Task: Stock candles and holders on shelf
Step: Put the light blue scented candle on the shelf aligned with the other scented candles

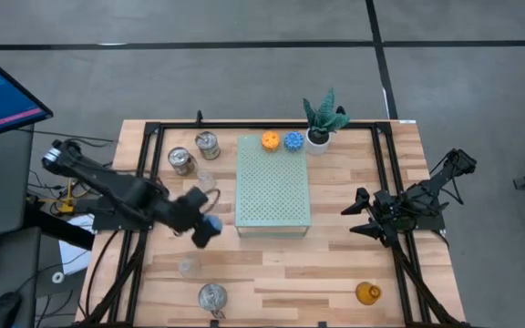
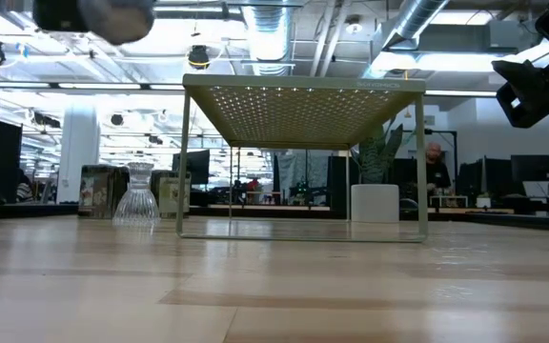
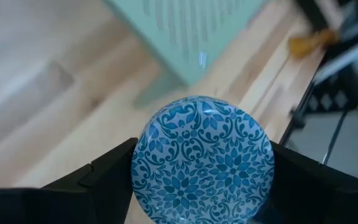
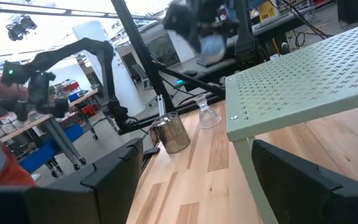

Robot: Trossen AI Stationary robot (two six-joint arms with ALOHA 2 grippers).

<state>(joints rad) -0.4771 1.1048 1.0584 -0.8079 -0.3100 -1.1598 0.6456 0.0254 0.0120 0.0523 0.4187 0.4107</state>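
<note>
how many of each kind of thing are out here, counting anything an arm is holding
candles: 3 (orange candle and blue candle on the shelf, second blue candle in the left gripper)
silver tins: 3
glass cups: 3 (clear cups, amber cup)
plant: 1
shelf: 1
total: 11

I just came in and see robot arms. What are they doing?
The left gripper is holding a round blue patterned candle above the table, beside the mint-green shelf. An orange candle and a blue candle already sit on the shelf. The right gripper waits empty, jaws open, on the shelf's other side.
</note>
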